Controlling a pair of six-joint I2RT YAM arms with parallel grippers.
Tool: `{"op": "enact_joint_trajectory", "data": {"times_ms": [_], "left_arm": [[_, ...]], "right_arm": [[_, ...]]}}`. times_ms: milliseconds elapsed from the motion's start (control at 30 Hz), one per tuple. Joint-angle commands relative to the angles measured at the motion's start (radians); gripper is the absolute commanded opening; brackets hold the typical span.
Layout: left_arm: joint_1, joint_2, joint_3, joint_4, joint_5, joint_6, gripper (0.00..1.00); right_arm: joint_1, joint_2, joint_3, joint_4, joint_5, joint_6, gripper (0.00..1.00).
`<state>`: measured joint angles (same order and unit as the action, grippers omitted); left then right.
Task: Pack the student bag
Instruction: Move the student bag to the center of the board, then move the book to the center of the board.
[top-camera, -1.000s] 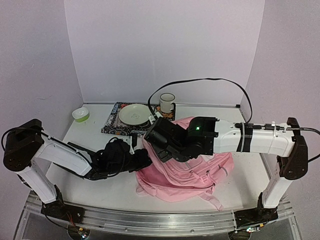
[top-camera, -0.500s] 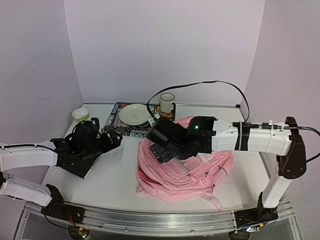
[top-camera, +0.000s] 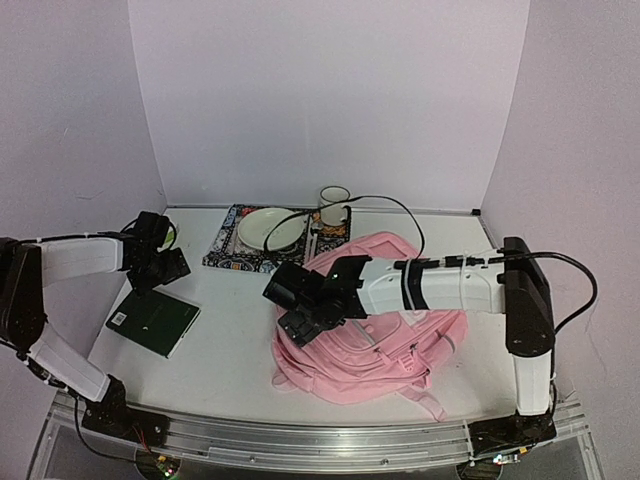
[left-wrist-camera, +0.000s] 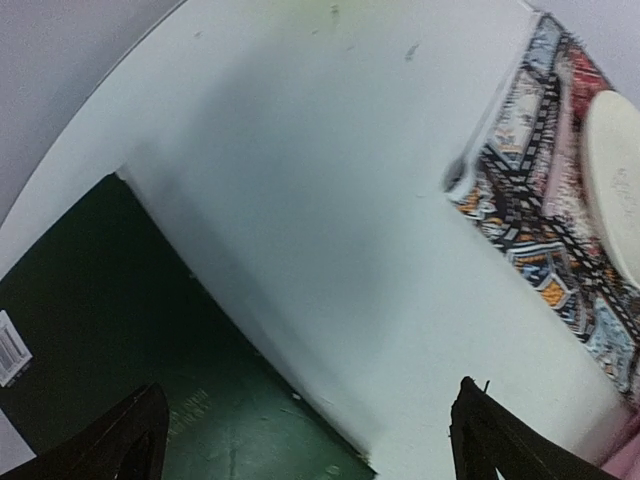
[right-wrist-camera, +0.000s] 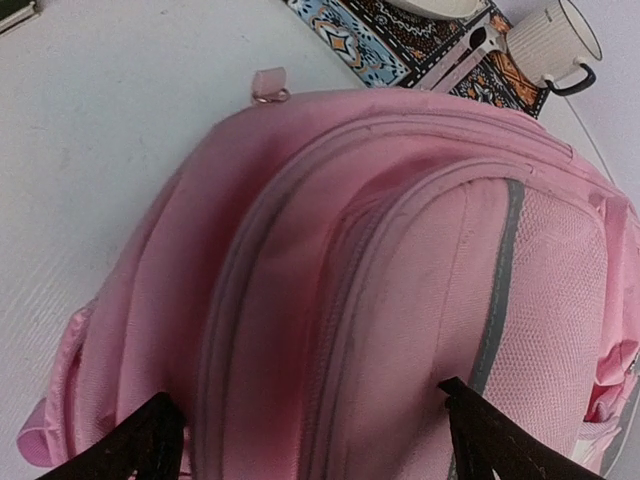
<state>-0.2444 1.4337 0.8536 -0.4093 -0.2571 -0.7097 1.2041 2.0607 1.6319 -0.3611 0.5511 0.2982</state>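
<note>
Pink and slumped, the student bag (top-camera: 400, 345) lies toward the table's (top-camera: 230, 365) front right. A second ago both arms met at its left end. Now the left gripper (left-wrist-camera: 308, 420) has swung to the left edge, jaws wide and empty over a dark green book (top-camera: 153, 322). The right gripper (right-wrist-camera: 308, 400), also spread open, hovers above the bag. Fetching the book looks next.

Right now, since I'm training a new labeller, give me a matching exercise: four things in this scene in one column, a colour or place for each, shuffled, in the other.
1 student bag
2 book
3 mug
4 plate

a dark green, lying flat
b white, dark handle
c pink, under the right tool
d pale, on the patterned mat

Pairs: 1-c; 2-a; 3-b; 4-d
</note>
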Motion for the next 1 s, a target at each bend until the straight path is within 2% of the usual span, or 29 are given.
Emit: {"op": "enact_joint_trajectory", "data": {"times_ms": [0, 200, 367, 467, 767, 967], "left_arm": [[0.079, 0.109, 0.065, -0.062, 0.008, 0.054, 1.00], [0.089, 0.283, 0.092, -0.060, 0.095, 0.081, 0.99], [0.069, 0.368, 0.078, -0.047, 0.248, 0.123, 0.97], [-0.006, 0.384, 0.046, -0.027, 0.331, 0.131, 0.96], [-0.385, 0.362, -0.026, 0.006, 0.431, 0.028, 0.92], [-0.429, 0.188, -0.008, -0.002, 0.431, -0.011, 0.91]], "right_arm": [[-0.050, -0.016, -0.056, -0.028, 0.031, 0.030, 0.92], [-0.082, -0.071, -0.163, -0.023, 0.073, 0.072, 0.93], [-0.126, -0.141, -0.263, -0.021, 0.103, 0.121, 0.94], [-0.152, -0.183, -0.324, -0.021, 0.118, 0.143, 0.94], [-0.167, -0.311, -0.407, -0.021, 0.137, 0.151, 0.94], [-0.165, -0.382, -0.380, -0.020, 0.069, 0.121, 0.94]]}}
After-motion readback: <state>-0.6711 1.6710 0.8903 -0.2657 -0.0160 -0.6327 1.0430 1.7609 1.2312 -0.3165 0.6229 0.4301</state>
